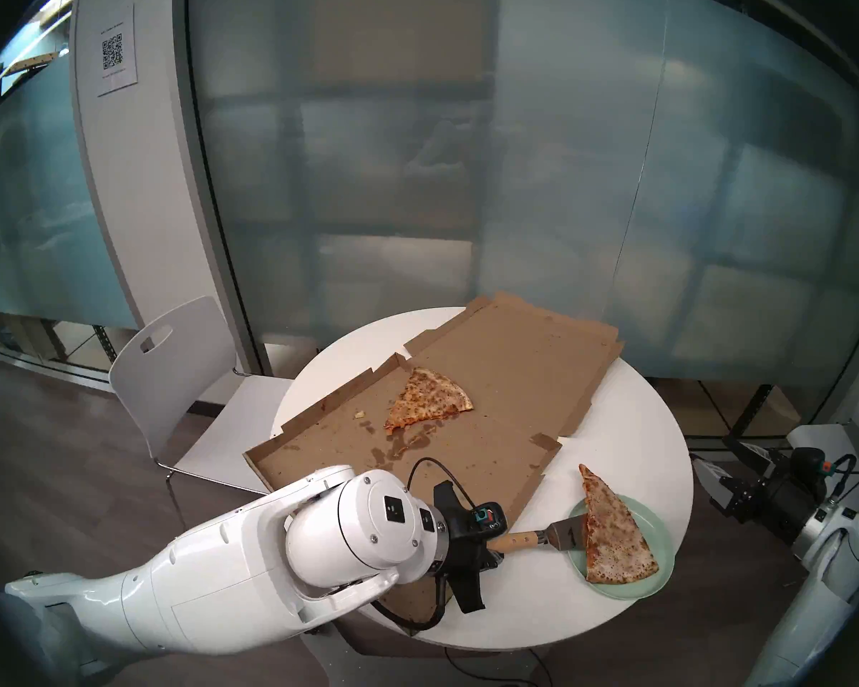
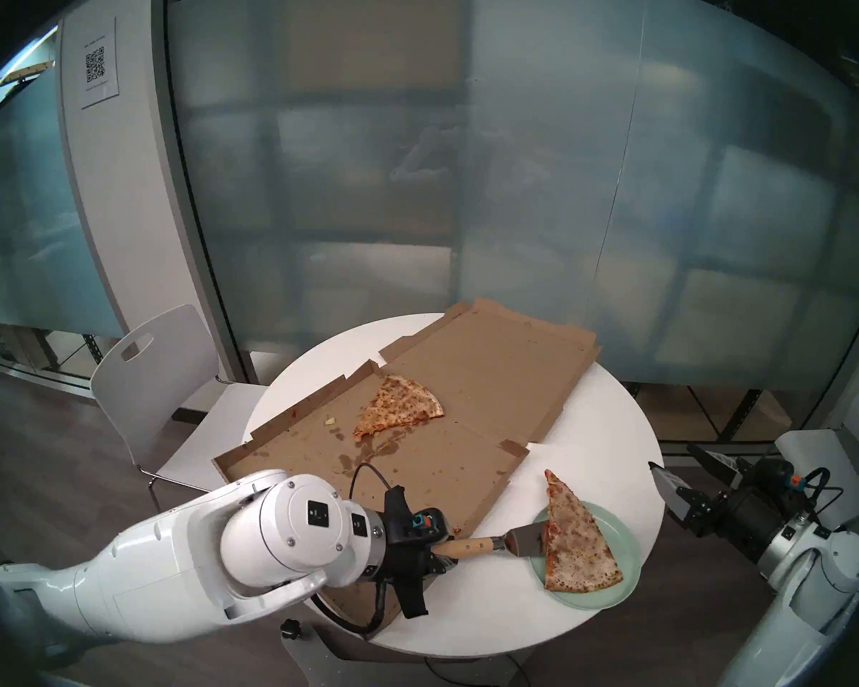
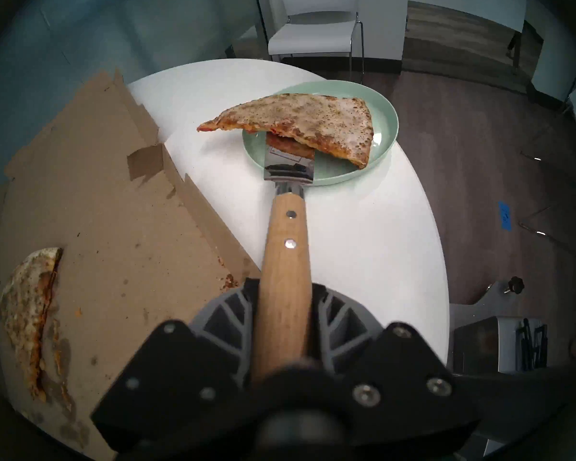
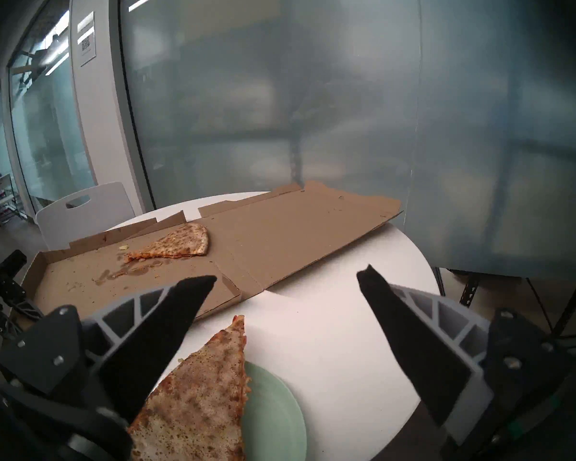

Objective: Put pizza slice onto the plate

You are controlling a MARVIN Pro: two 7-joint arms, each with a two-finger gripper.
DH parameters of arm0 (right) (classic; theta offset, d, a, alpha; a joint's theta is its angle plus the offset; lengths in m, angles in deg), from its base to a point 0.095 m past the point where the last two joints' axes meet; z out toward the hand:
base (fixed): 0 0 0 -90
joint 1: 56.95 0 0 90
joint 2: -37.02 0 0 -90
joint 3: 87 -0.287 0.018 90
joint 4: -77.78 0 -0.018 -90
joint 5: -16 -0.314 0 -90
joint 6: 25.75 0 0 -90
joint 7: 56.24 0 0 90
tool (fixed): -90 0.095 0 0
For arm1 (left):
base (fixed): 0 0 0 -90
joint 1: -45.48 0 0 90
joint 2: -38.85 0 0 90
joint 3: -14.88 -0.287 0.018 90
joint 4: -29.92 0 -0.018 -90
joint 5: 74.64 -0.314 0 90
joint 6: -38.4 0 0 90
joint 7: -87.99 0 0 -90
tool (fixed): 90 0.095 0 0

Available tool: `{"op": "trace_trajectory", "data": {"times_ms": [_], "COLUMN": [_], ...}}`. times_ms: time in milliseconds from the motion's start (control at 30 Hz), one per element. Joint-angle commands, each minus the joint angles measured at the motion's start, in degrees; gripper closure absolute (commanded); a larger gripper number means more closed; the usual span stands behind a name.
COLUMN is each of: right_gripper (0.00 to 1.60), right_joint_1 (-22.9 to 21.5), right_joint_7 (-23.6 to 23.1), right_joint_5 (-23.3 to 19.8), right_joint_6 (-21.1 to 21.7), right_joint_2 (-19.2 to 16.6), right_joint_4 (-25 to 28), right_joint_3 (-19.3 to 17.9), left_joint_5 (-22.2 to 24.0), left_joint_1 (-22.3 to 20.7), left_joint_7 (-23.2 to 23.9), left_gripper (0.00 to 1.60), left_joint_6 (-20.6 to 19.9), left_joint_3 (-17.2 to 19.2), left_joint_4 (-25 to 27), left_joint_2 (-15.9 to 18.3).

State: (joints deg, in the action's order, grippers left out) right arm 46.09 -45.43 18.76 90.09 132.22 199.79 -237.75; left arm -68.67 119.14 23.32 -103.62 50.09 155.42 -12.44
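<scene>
The long pizza slice point(image 1: 611, 537) lies across the mint-green plate point(image 1: 659, 531) at the table's front right. Its narrow tip sticks out past the rim toward the box. My left gripper point(image 1: 492, 547) is shut on the wooden handle of a metal spatula point(image 1: 517, 540). In the left wrist view the spatula point(image 3: 286, 250) has its blade over the plate point(image 3: 384, 117), tucked under the slice's point(image 3: 306, 121) near edge. My right gripper point(image 4: 290, 274) is open and holds nothing. It hovers off the table's right side point(image 2: 685, 468), just beside the plate point(image 4: 273, 417).
An open, flattened cardboard pizza box point(image 1: 492, 364) covers the table's middle and back. It holds a shorter orange-brown wedge point(image 1: 430, 398) and grease stains. A white chair point(image 1: 169, 364) stands to the left of the round white table point(image 1: 616, 433). A frosted glass wall rises behind.
</scene>
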Motion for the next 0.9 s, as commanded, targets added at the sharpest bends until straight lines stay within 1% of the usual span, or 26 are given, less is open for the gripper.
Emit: {"op": "trace_trajectory", "data": {"times_ms": [0, 200, 533, 867], "right_gripper": [0.0, 0.0, 0.0, 0.0], "right_joint_1": [0.1, 0.0, -0.3, -0.5], "right_joint_7": [-0.9, -1.0, -1.0, -0.7], "right_joint_5": [-0.9, -1.0, -1.0, -0.9], "right_joint_6": [-0.2, 0.0, 0.0, 0.1], "right_joint_2": [0.3, 0.2, 0.2, 0.1], "right_joint_4": [1.1, 1.2, 0.9, 0.6], "right_joint_3": [0.0, -0.1, 0.0, 0.2], "left_joint_5": [-0.7, -1.8, -5.4, -7.2], "left_joint_1": [-1.9, -2.6, -6.2, -8.7], "left_joint_7": [0.8, 1.7, 3.4, 5.1], "left_gripper": [1.6, 1.6, 1.6, 1.6], "left_joint_6": [-0.5, -0.8, -1.7, -2.8], "left_joint_3": [-0.1, -0.7, -3.8, -5.1], "left_joint_4": [2.7, 2.9, 3.2, 3.2], "left_joint_2": [0.4, 0.5, -0.2, 0.1]}}
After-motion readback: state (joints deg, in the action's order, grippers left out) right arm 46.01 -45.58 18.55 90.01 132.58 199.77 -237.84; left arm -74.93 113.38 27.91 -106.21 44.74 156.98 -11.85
